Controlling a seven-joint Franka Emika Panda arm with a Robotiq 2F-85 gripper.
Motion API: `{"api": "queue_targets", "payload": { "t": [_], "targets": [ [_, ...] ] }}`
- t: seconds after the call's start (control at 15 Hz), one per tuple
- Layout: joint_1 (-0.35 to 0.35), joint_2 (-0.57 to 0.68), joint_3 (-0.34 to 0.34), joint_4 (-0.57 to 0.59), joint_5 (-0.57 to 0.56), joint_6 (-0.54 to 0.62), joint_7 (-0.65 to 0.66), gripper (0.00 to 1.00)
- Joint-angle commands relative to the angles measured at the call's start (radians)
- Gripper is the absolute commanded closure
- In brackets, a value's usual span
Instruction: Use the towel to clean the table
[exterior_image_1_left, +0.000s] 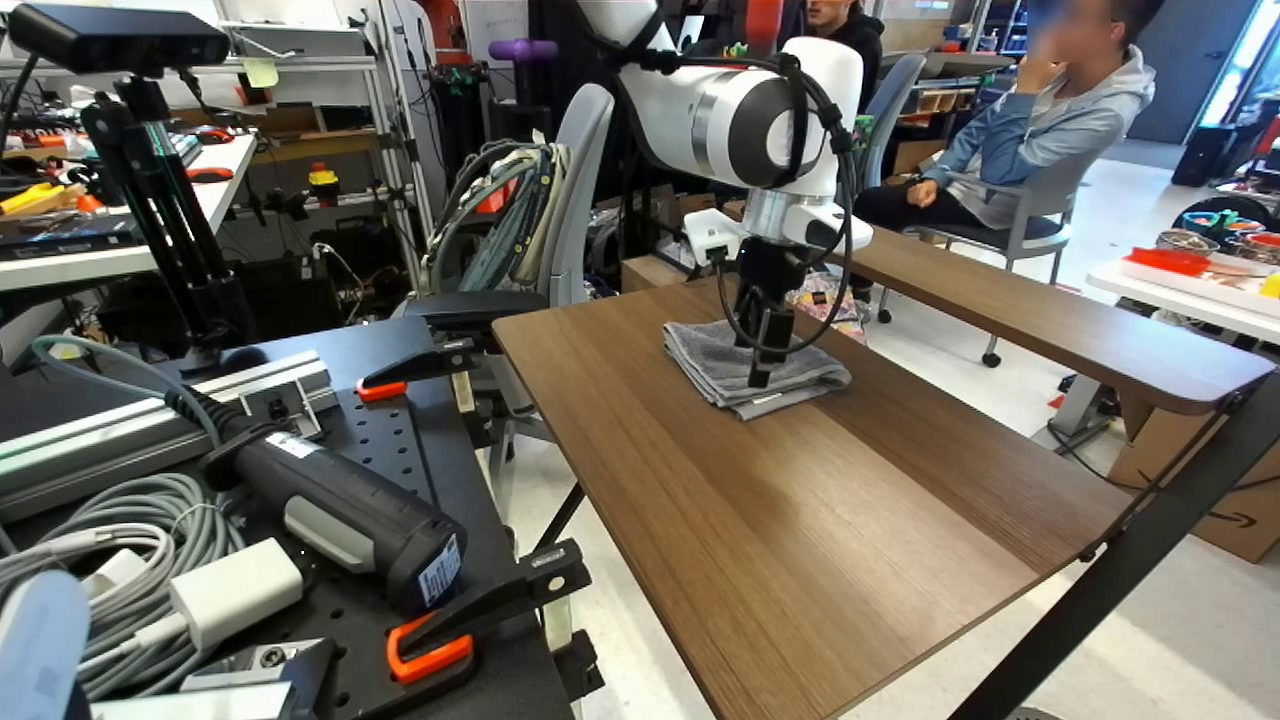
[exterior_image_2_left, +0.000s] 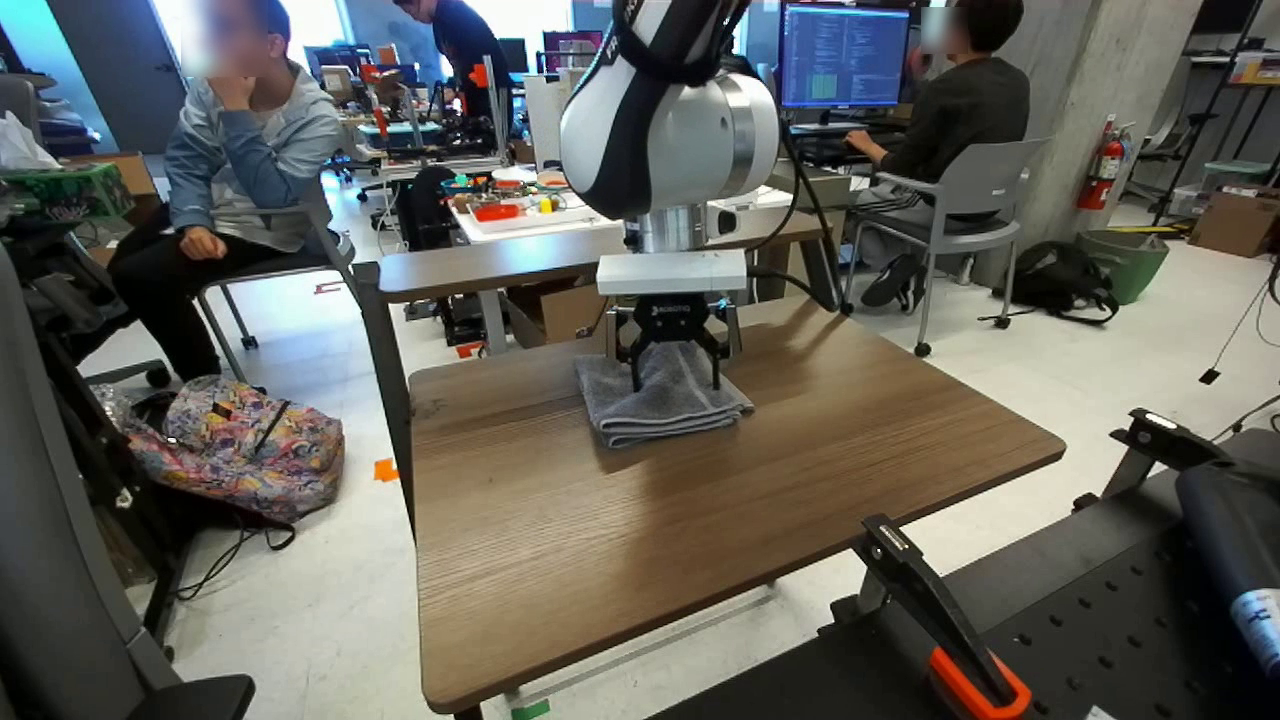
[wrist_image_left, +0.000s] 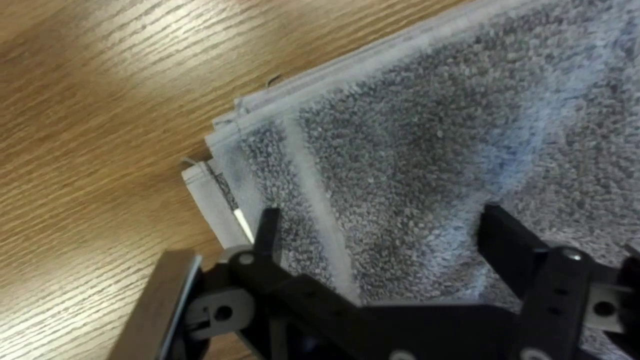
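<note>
The towel (exterior_image_1_left: 712, 362) is a grey folded cloth lying on the brown wood-grain table (exterior_image_1_left: 760, 530). In an exterior view the towel (exterior_image_2_left: 655, 418) lies near the side of the table (exterior_image_2_left: 640, 530) by the raised shelf. My gripper (exterior_image_2_left: 676, 388) points down over the towel with its two fingers spread apart. In the wrist view the gripper (wrist_image_left: 381, 212) is open, with the towel (wrist_image_left: 400, 135) spread below and between its fingers and nothing gripped. The fingertips are at or just above the cloth; I cannot tell whether they touch it. One towel corner with stacked folded edges shows in the wrist view.
A raised brown shelf (exterior_image_1_left: 1050, 310) runs along one side of the table, with a black metal leg (exterior_image_1_left: 1120, 560). A black perforated bench (exterior_image_1_left: 380, 450) with orange-tipped clamps (exterior_image_1_left: 430, 650) stands beside the table. A person (exterior_image_1_left: 1040, 130) sits on a chair beyond it.
</note>
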Motion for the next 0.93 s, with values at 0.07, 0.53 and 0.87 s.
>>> {"api": "queue_targets", "payload": {
  "t": [0.07,0.53,0.87],
  "targets": [
    [-0.027,0.041,-0.023,0.051,0.002,-0.012,-0.025,0.0],
    [-0.094,0.039,-0.09,0.03,-0.007,-0.009,-0.02,0.0],
    [-0.13,0.015,-0.117,0.002,-0.011,-0.001,-0.029,0.0]
  ]
}}
